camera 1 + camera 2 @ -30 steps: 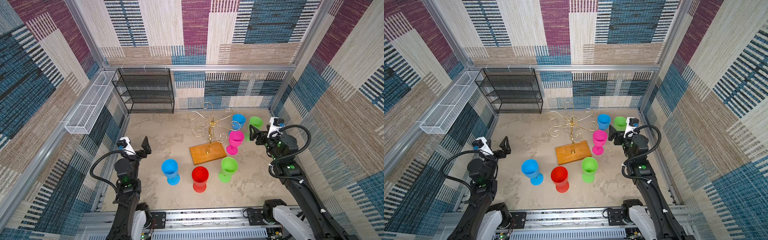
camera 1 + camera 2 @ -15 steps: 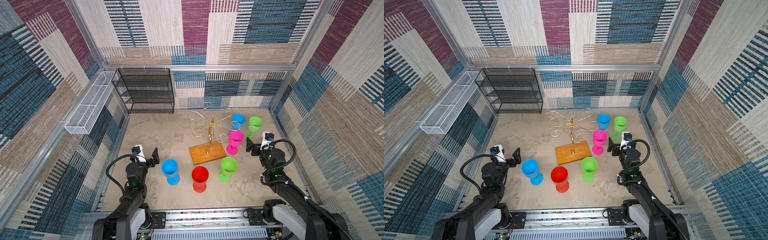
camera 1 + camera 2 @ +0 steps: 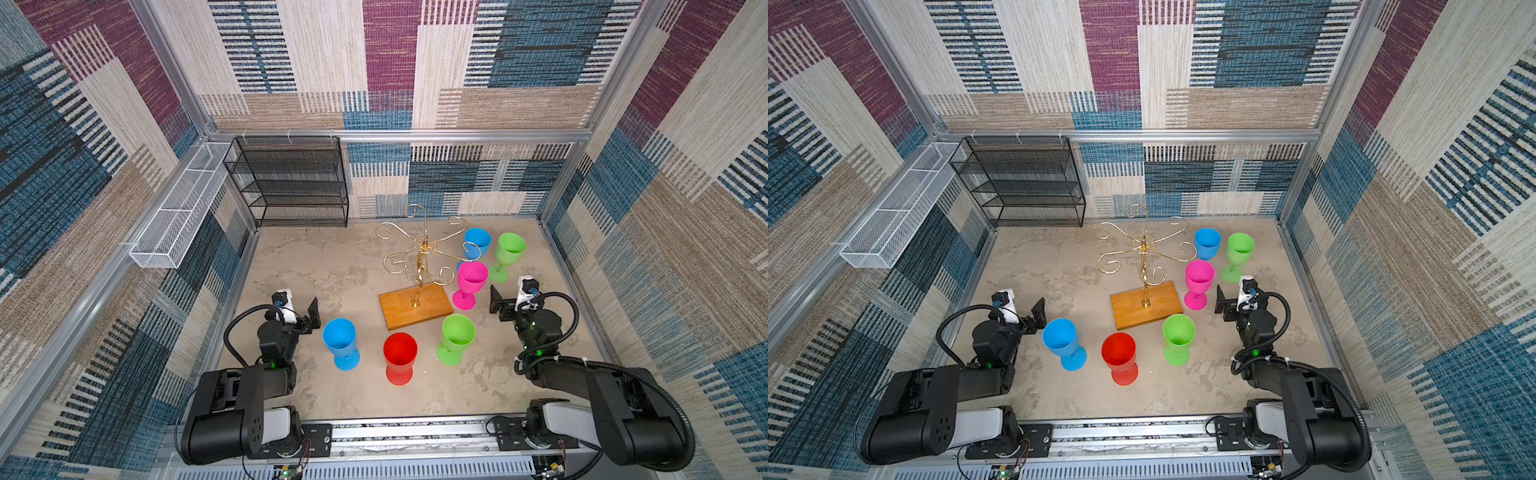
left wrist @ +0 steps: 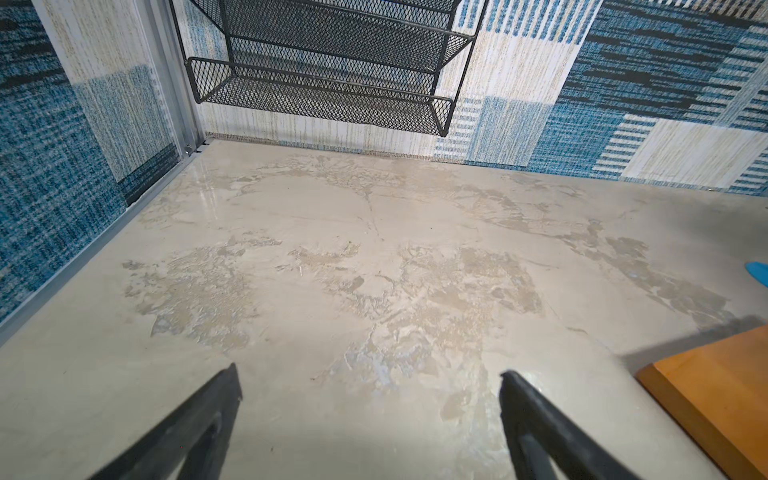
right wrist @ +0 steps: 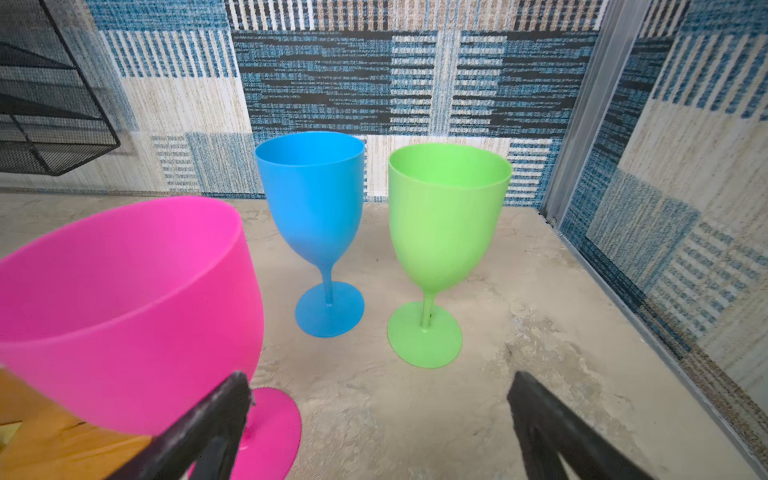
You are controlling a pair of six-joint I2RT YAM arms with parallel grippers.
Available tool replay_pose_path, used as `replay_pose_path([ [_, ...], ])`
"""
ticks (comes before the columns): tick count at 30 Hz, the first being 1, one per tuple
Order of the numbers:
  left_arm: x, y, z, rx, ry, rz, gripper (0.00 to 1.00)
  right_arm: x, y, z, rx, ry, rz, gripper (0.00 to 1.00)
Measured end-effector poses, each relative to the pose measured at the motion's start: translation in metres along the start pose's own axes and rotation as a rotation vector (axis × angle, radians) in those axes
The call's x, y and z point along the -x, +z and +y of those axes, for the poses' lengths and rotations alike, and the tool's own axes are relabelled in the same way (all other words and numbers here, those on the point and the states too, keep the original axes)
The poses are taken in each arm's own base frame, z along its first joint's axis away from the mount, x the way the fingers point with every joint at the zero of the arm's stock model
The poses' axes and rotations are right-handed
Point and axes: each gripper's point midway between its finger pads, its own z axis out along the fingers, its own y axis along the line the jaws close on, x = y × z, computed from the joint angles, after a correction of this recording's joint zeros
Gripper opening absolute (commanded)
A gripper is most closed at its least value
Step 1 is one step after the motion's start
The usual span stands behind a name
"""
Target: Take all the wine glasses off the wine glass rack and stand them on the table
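Rack: the thin gold wire wine glass rack (image 3: 432, 309) with curled arms stands upright on its rectangular orange-brown wooden base, mid-way across the mottled beige tabletop (image 3: 332, 266).
Glasses, front: 3 plastic goblets stand upright on the tabletop before the base: blue wine glass (image 3: 340, 338), red wine glass (image 3: 400, 353), green wine glass (image 3: 457, 334).
Glasses, right: 3 more stand upright right of the rack: pink wine glass (image 3: 471, 280) just beside the base, with the rear blue wine glass (image 3: 478, 241) and rear green wine glass (image 3: 510, 249) behind it.
Left gripper (image 4: 370, 378): fingers spread wide over bare tabletop, nothing between them; left of the blue wine glass.
Right gripper (image 5: 379, 380): fingers spread wide, nothing between them; just beside the pink wine glass, contact cannot be told.
Surroundings: black mesh shelf unit (image 3: 291, 183) against the back wall; long white wire basket (image 3: 178, 212) on the left wall.
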Motion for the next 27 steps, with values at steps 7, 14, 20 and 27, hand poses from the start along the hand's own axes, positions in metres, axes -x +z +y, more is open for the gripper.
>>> replay_pose_path([
  [7,-0.022,0.017,0.004,-0.002,0.011,0.046,0.99,0.014,0.000,0.002,0.014,-0.022,-0.076,0.99],
  [14,-0.009,0.018,0.006,0.014,0.022,-0.007,0.99,0.007,0.002,0.004,0.030,-0.029,-0.074,0.99],
  [20,-0.009,0.018,0.008,0.025,0.021,-0.009,0.99,0.013,0.001,0.004,0.030,-0.031,-0.099,0.99],
  [27,-0.007,0.019,0.011,0.043,0.018,-0.014,0.99,0.014,-0.002,0.005,0.029,-0.032,-0.112,0.99],
])
